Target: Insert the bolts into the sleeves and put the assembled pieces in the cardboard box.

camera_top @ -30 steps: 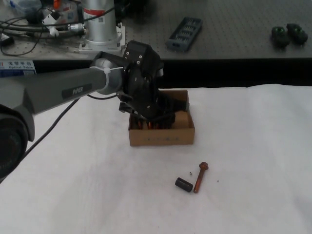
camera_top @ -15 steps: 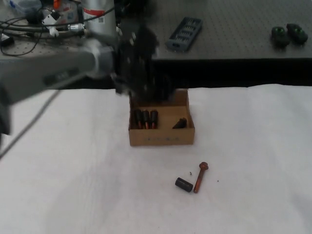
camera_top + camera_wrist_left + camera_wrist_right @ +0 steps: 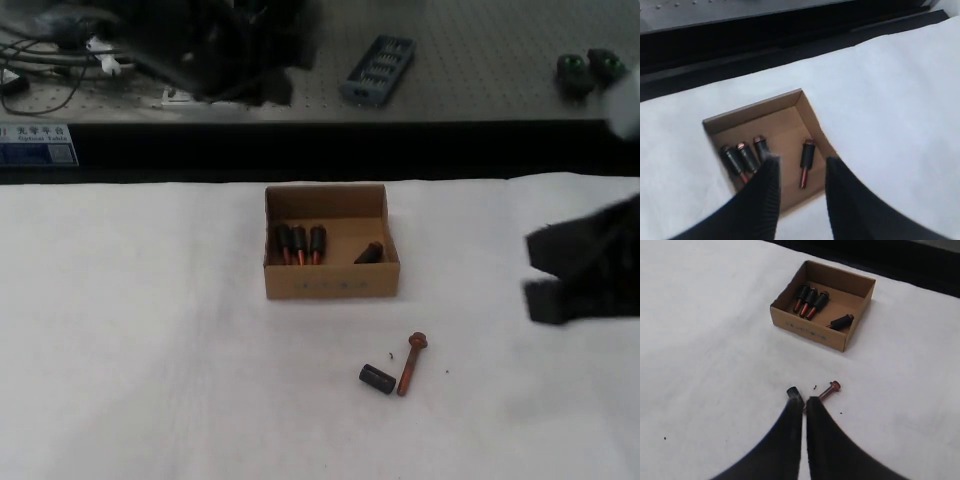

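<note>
4 assembled pcs [image 3: 299,244] in box [image 3: 330,283]. Left to do: 1 bolt [image 3: 411,363] and 1 sleeve [image 3: 376,379], unjoined, just beside each other on tabletop [image 3: 150,350]. L claw [image 3: 801,161] wide, empty, over box. R claw [image 3: 804,401] pinched narrow, empty.

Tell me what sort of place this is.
Likely a robotics lab bench: a perforated metal table with cables at the back, and a white cloth laid as a work area holding a cardboard box.

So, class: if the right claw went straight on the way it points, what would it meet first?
Probably the loose black sleeve on the white cloth, just beyond the right claw; depth is hard to judge.
</note>
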